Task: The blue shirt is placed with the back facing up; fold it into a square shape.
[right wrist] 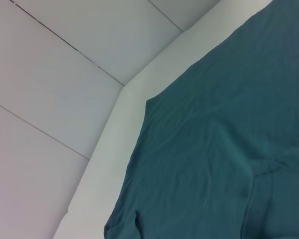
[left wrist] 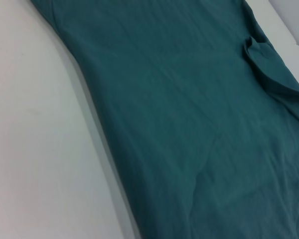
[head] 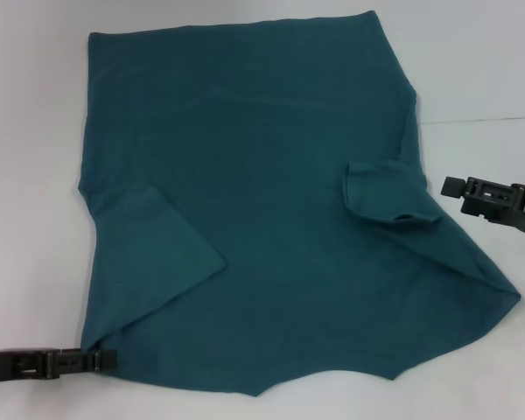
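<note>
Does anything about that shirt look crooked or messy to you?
Yes. The blue shirt lies skewed on the table: both sleeves are folded in unevenly, the right one bunched, and the near right corner is pulled into a point.

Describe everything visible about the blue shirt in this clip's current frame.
The blue shirt is a dark teal, soft-looking knit, plain on its visible side, lying flat on the white table. Both short sleeves are folded inward onto the body, the one on the robot's right bunched. Its near edge is uneven, one corner pulled out toward the right. The left gripper sits at the near left corner; the right gripper hovers just off the right edge.
</note>
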Robot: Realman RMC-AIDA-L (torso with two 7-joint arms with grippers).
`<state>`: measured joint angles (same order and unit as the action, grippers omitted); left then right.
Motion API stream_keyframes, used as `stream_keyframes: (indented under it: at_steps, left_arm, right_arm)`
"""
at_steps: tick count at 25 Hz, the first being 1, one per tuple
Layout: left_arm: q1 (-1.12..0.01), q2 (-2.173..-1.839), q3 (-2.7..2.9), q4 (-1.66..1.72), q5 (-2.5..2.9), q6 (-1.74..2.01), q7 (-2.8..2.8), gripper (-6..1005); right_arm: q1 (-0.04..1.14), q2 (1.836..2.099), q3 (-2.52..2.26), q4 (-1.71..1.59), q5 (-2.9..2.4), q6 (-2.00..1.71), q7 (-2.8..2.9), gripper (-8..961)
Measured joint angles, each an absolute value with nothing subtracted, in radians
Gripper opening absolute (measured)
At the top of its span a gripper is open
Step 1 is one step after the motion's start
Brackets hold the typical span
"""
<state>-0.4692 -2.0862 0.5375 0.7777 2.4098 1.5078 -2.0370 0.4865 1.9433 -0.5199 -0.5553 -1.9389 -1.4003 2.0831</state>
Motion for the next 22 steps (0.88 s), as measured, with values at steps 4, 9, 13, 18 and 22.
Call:
stream_keyframes:
  at_steps: [4, 9, 13, 18, 22]
  left_arm:
    - [-0.469, -2.088, 0.538, 0.776, 2.410, 1.508, -2.037, 875]
    - [-0.478, -2.094, 0.543, 0.773, 2.409, 1.514, -2.036, 875]
    - [-0.492, -2.098, 0.550, 0.773, 2.403, 1.528, -2.034, 875]
    - [-0.512, -2.107, 0.552, 0.770, 2.401, 1.546, -2.033, 875]
    - [-0.530, -2.111, 0.562, 0.740, 2.401, 1.548, -2.030, 875]
  right_arm:
    - [0.485, 1.943, -0.520, -0.555, -1.939, -1.400, 2.083, 900]
    - [0.485, 1.943, -0.519, -0.555, -1.939, -1.400, 2.083, 900]
    - [0.485, 1.943, -0.518, -0.555, -1.939, -1.400, 2.083, 900]
    - [0.485, 1.943, -0.518, -0.555, -1.939, -1.400, 2.083, 900]
    - [0.483, 1.943, -0.518, -0.555, -1.939, -1.396, 2.083, 900]
